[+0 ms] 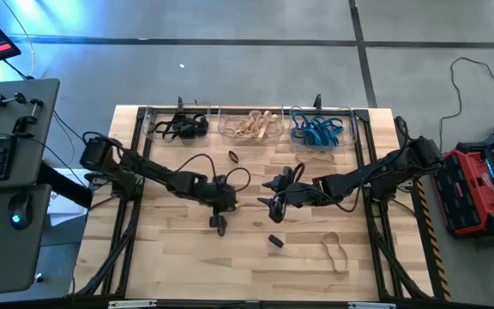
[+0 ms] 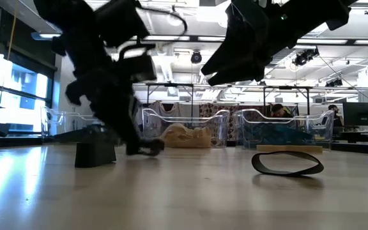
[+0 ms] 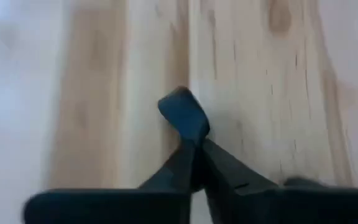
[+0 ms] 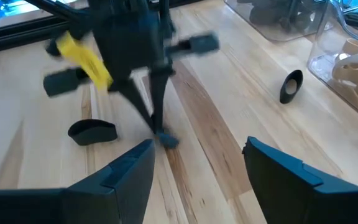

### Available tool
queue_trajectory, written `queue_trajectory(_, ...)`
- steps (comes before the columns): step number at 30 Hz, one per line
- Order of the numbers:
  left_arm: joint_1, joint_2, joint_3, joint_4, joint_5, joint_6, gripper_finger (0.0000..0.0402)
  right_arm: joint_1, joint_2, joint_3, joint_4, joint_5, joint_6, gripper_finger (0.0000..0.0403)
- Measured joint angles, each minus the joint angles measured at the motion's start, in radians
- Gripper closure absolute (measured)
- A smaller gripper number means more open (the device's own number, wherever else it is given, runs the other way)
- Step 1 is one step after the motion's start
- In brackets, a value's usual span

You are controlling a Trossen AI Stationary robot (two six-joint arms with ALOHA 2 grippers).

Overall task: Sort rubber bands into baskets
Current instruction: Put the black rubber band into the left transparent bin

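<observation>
Left gripper (image 3: 194,152) pinches a black rubber band (image 3: 184,115) against the table (image 3: 260,93) (mid-table); right gripper (image 4: 197,162) hovers beside it, jaws wide.

I'm watching the table (image 1: 178,257) from overhead and level at tabletop height; both wrist cameras are looking close onto its planks

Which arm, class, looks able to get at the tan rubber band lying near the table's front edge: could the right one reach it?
Probably yes. The tan rubber band lies flat on bare wood, nothing on it, and the right gripper hangs nearby with open fingers.
</observation>
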Motion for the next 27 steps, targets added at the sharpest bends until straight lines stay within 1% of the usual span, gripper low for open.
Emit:
queue_trajectory(1,0.000,-0.019,0.001,-0.005,-0.023,0.003,0.0390,0.000,0.000,0.000,-0.001,0.000,0.000,0.0167)
queue_trajectory(5,0.012,-0.107,0.001,-0.098,-0.087,0.012,0.0395,0.000,0.000,0.000,-0.003,0.000,-0.004,0.0167)
queue_trajectory(10,0.060,-0.264,0.002,-0.217,-0.181,0.005,0.0399,0.000,0.000,0.000,-0.009,0.000,-0.019,0.0167)
queue_trajectory(14,0.134,-0.404,0.002,-0.336,-0.306,0.013,0.0400,0.000,0.000,0.000,-0.015,0.000,-0.022,0.0167)
queue_trajectory(17,0.223,-0.489,0.002,-0.424,-0.386,0.018,0.0400,0.000,0.000,0.000,-0.016,0.001,-0.023,0.0167)
queue_trajectory(20,0.347,-0.546,0.002,-0.461,-0.402,0.049,0.0401,0.000,0.000,0.000,-0.016,0.001,-0.023,0.0167)
queue_trajectory(24,0.522,-0.557,0.002,-0.467,-0.383,0.121,0.0401,0.000,0.000,0.000,-0.016,0.001,-0.023,0.0167)
queue_trajectory(27,0.647,-0.536,0.002,-0.460,-0.318,0.171,0.0401,0.000,0.000,0.000,-0.016,0.001,-0.023,0.0167)
